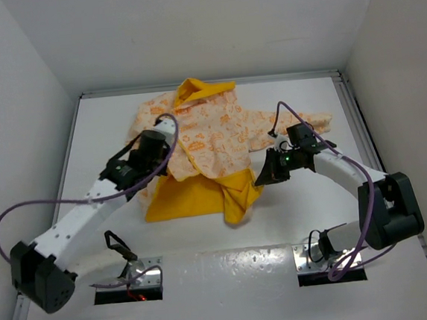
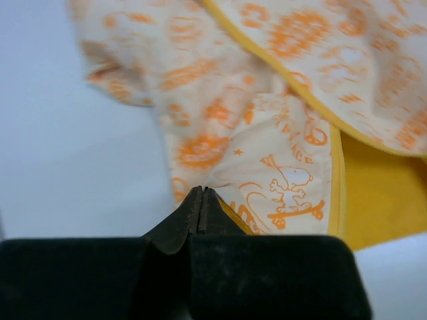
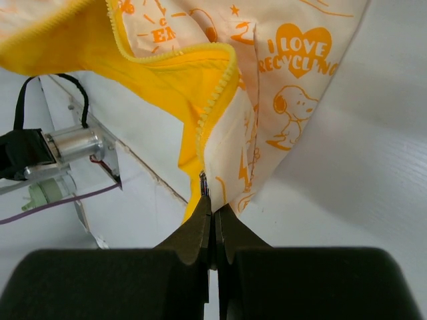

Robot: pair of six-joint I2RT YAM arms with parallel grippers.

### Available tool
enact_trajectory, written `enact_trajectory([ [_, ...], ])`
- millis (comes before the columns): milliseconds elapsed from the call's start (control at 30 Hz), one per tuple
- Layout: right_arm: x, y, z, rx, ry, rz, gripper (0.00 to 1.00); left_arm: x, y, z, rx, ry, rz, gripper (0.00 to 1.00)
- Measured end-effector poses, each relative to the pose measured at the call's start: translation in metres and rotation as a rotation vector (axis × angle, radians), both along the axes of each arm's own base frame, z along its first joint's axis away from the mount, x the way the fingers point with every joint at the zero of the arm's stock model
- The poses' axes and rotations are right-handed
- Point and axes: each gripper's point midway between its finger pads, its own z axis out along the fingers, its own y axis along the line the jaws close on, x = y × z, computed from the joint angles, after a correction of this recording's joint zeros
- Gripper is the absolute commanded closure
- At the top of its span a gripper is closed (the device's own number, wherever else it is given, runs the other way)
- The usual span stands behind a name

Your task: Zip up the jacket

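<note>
Counter (image 1: 228,241): white, flat, enclosed by pale walls (image 1: 26,71) on the left, right and far sides.

Jacket (image 1: 211,138): lies at the far middle of the counter, front open. Cream cloth with orange print. Hood (image 1: 192,91) points to the far side. One sleeve (image 1: 311,121) stretches right. Yellow lining (image 1: 183,196) is turned out along the near edge, part flat, part bunched and lifted toward the right hand.

Left arm (image 1: 84,216): white links, black joints, reaching from the near left to the jacket's left side.

Right arm (image 1: 341,167): same build, bent in from the near right to the jacket's near right edge.

Left hand (image 2: 201,195): black, clenched, tips pressed together on the near hem of the cream left panel. Bare counter lies to its left.

Right hand (image 3: 212,200): black, clenched, grasping the bottom corner of the raised front edge, where cream cloth meets lining.

Cables (image 1: 2,223): purple, one looped along each arm.

Bracket (image 3: 73,143): clear, carrying a small metal cylinder, at the counter's near edge, seen past the right hand.

Zipper teeth (image 3: 213,100): yellow, running down the raised edge to the right hand's tips. The two halves are apart.

Edging (image 2: 333,180): yellow strip along the left panel's front edge, beside the lining.

Dog print (image 2: 290,187): orange cartoon dog on a skateboard, just beyond the left hand.

Heart print (image 3: 300,50): orange, with lettering, above a second dog.
</note>
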Motion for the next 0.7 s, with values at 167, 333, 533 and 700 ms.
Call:
enact_trajectory([
  [167,0.000,0.001,0.001,0.009,-0.009,0.013,1.00,-0.004,0.081,0.022,0.051,-0.140,0.190,1.00],
  [333,0.000,0.002,0.003,0.011,-0.017,0.021,1.00,-0.031,0.139,-0.014,0.221,-0.108,0.259,1.00],
  [533,0.003,0.002,0.005,0.011,-0.033,0.028,1.00,-0.063,0.178,-0.053,0.350,-0.023,0.281,1.00],
  [700,0.003,0.002,0.005,0.009,-0.035,0.033,1.00,-0.071,0.183,-0.063,0.332,0.036,0.240,0.73],
])
